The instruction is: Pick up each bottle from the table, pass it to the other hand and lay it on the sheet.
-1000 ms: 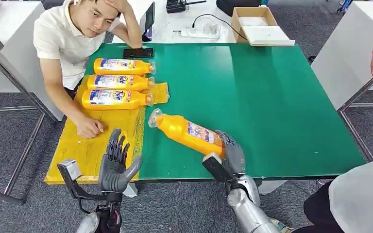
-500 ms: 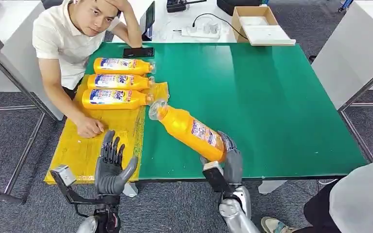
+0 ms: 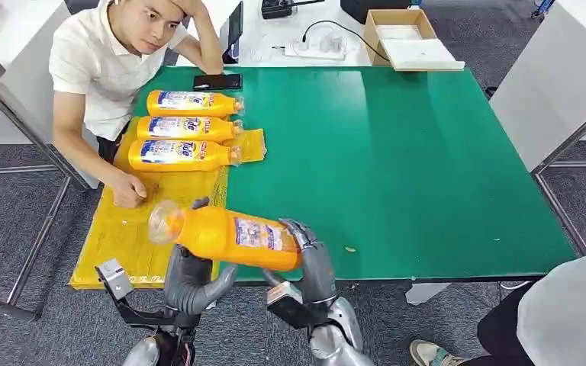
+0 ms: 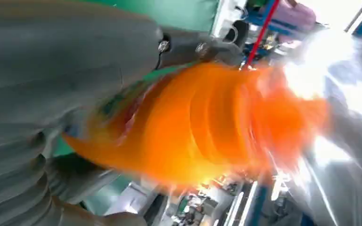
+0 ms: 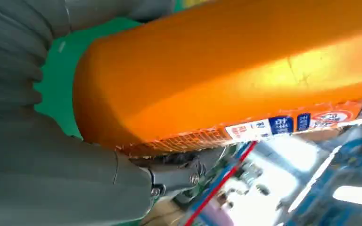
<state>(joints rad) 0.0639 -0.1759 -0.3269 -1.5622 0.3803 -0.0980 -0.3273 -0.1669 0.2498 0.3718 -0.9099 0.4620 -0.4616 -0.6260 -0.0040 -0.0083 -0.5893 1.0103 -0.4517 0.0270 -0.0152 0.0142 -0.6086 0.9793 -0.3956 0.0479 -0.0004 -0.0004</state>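
1. The right hand [image 3: 314,259] is clamped round the base end of the bottle [image 3: 229,236], holding it clear above the near edge of the surface [image 3: 427,168].
2. The bottle's long axis runs roughly level, cap end towards the robot's left.
3. The left hand [image 3: 191,278] sits just under the cap-end half, fingers apart and cupped; whether it touches the bottle I cannot tell.
4. The left hand is the nearer to the sheet [image 3: 133,229], where three bottles [image 3: 183,128] already lie beside a person's hand [image 3: 128,191].

Green table [image 3: 427,152] is seen from high above, forward-down; orange bottle [image 3: 233,238] is shared close-up by both wrist views.
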